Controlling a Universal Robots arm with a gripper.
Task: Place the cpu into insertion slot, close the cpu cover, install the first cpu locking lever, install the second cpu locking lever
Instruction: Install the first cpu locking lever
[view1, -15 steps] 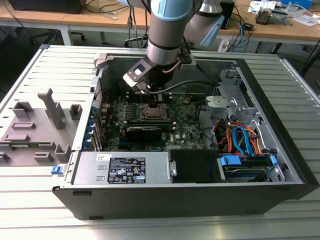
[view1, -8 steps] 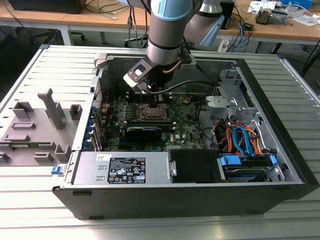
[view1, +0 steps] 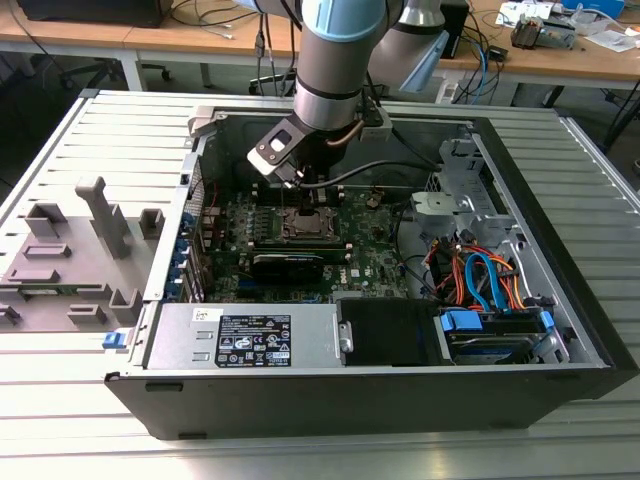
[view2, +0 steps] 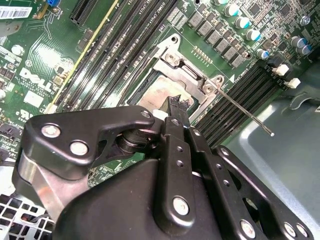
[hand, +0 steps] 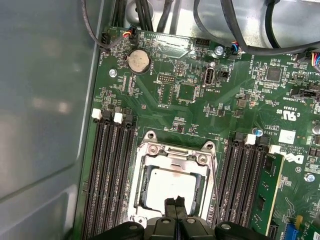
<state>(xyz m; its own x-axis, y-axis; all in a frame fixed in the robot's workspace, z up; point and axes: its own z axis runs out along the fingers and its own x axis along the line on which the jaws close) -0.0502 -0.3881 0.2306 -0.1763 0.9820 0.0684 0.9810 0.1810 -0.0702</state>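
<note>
The cpu (hand: 167, 181) lies in the socket, its pale metal top showing through the window of the cpu cover (hand: 175, 151). The cover lies flat over the chip. My gripper (hand: 175, 204) hangs just above the near edge of the chip, fingers pressed together with nothing between them. In the second wrist view the gripper (view2: 176, 104) tips sit over the cpu (view2: 157, 95), and one thin locking lever (view2: 245, 112) sticks out free from the socket corner towards the case wall. In the exterior view the gripper (view1: 306, 188) stands over the socket (view1: 305, 222).
Memory slots (hand: 107, 175) flank the socket on both sides. The open computer case (view1: 180, 230) has a power supply (view1: 250, 338) along its front and coloured cables (view1: 480, 275) at the exterior view's right. A grey fixture (view1: 70, 250) sits on the table on the exterior view's left.
</note>
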